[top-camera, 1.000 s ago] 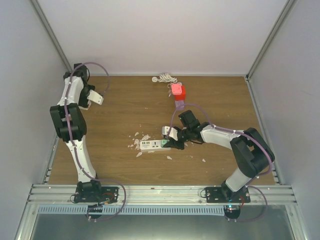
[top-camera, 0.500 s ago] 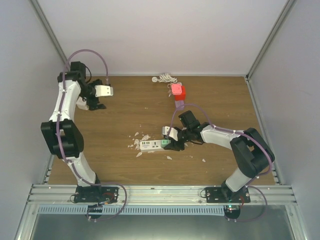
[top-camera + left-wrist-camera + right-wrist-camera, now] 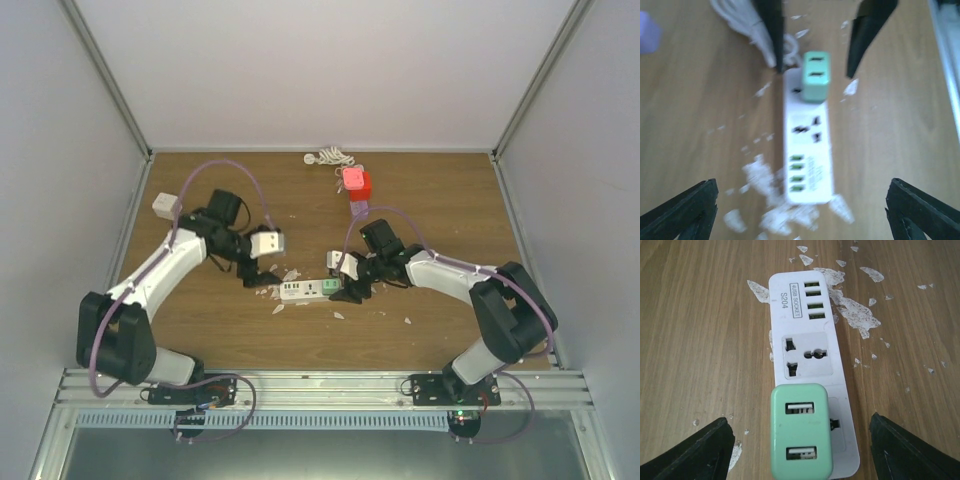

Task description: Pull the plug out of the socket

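While right gripper (image 3: 801, 442) hangs released astride green plug (image 3: 801, 415) — left gripper (image 3: 802, 207) likewise released, socket strip (image 3: 807, 150) just ahead — unpinned socket strip could lift off desk (image 3: 700, 315) with plug.

**Pale box, wooden desk**

A brown wood-grain desk (image 3: 440, 200) sits boxed in by plain white walls (image 3: 320, 70) at the back and both sides. Grey metal posts (image 3: 112, 85) run up the back corners, and a ribbed metal rail (image 3: 320, 382) lines the near edge. Even, soft light.
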Robot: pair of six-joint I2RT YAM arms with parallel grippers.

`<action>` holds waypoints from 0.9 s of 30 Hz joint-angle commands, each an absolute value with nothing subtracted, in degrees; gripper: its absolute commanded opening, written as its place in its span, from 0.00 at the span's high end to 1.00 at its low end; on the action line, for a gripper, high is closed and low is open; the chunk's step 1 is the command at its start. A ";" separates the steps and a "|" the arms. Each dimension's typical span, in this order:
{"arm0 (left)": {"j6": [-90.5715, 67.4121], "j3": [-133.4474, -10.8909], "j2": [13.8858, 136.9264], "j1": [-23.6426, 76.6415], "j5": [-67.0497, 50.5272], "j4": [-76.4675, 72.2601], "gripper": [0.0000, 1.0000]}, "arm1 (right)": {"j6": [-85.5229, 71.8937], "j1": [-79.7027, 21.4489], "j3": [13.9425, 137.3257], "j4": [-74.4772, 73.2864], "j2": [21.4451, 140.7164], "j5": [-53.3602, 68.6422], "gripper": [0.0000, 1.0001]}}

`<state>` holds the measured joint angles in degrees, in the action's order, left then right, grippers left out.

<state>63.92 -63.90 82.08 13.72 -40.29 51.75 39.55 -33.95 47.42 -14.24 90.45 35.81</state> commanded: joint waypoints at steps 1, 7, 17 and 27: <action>50.92 -55.84 77.32 20.96 -43.37 37.32 0.10 | 39.99 -32.96 46.97 -16.35 88.03 35.84 0.23; 44.01 -50.29 77.02 30.64 -40.43 29.29 0.15 | 42.43 -29.23 45.18 -19.14 85.60 36.93 0.22; 40.49 -50.74 83.92 39.80 -34.54 20.30 0.21 | 55.28 -22.45 46.19 -25.20 88.15 35.14 0.27; 43.27 -52.52 88.96 40.78 -30.46 14.77 0.24 | 62.32 -21.16 45.96 -26.00 89.10 33.20 0.31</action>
